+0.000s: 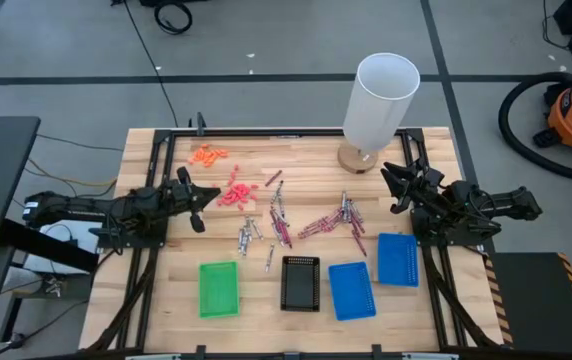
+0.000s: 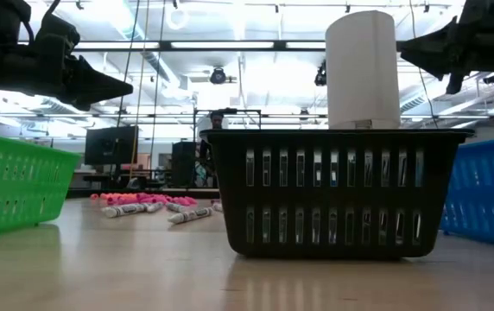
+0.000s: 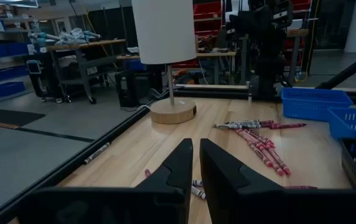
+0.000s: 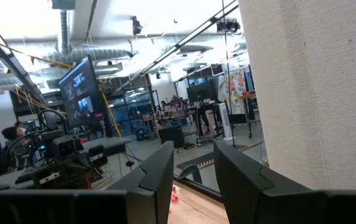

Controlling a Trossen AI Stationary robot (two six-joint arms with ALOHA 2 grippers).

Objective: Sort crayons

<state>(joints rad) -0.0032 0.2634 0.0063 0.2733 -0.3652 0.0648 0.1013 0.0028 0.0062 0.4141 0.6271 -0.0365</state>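
Observation:
The crayons lie loose on the wooden table: an orange bunch [image 1: 208, 154] at the far left, a pink bunch [image 1: 231, 193] beside it, and maroon and silvery-grey ones [image 1: 281, 222] [image 3: 262, 146] spread across the middle. My left gripper [image 1: 209, 198] [image 3: 195, 144] hovers above the table's left side next to the pink bunch, pointing level toward the right, shut with nothing in it. My right gripper [image 1: 391, 188] [image 4: 193, 149] hovers above the right side, tilted slightly upward, open with nothing between its fingers.
Along the near edge stand a green tray [image 1: 218, 288], a black tray [image 1: 300, 282] and two blue trays [image 1: 352, 290] [image 1: 398, 258]. A tall white lamp [image 1: 381, 95] on a round wooden base [image 1: 358, 158] stands at the far right, close to my right gripper.

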